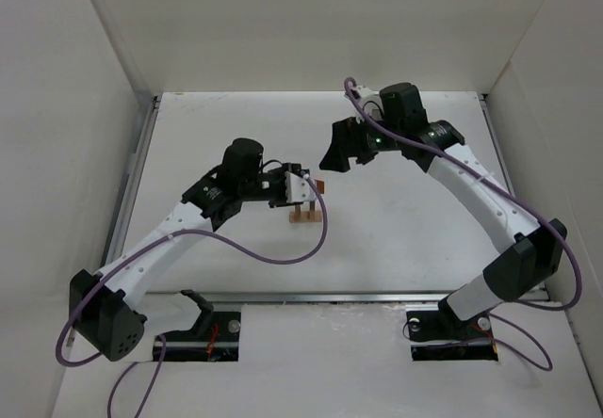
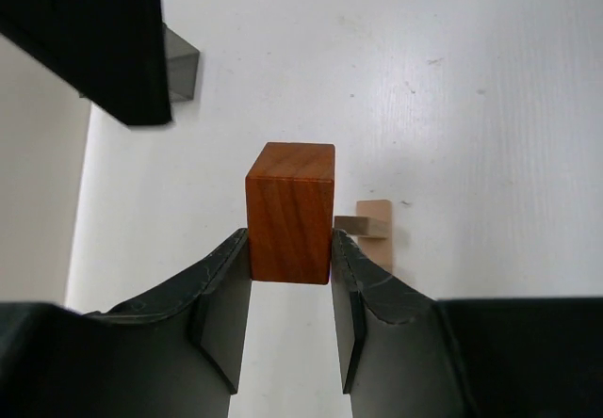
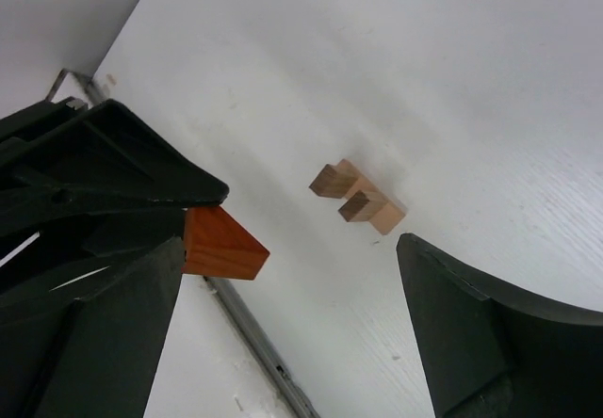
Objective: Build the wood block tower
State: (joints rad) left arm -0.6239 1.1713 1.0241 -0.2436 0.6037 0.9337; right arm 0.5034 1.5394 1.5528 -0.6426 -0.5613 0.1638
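My left gripper (image 1: 306, 188) is shut on the orange rectangular block (image 1: 320, 186) and holds it above the table. In the left wrist view the block (image 2: 290, 213) sits pinched between the fingertips of the gripper (image 2: 290, 253). The pale tan blocks (image 1: 303, 215) stand together on the table just in front of and below it. They also show in the left wrist view (image 2: 375, 225) and in the right wrist view (image 3: 358, 197). My right gripper (image 1: 344, 151) is open and empty, raised to the right and behind. It looks down at the orange block (image 3: 221, 245).
White walls enclose the table (image 1: 396, 230) on three sides. A metal rail (image 1: 377, 297) runs along its near edge. A purple cable (image 1: 316, 241) from the left arm loops close beside the tan blocks. The right arm's black body (image 2: 104, 41) hangs over the far right.
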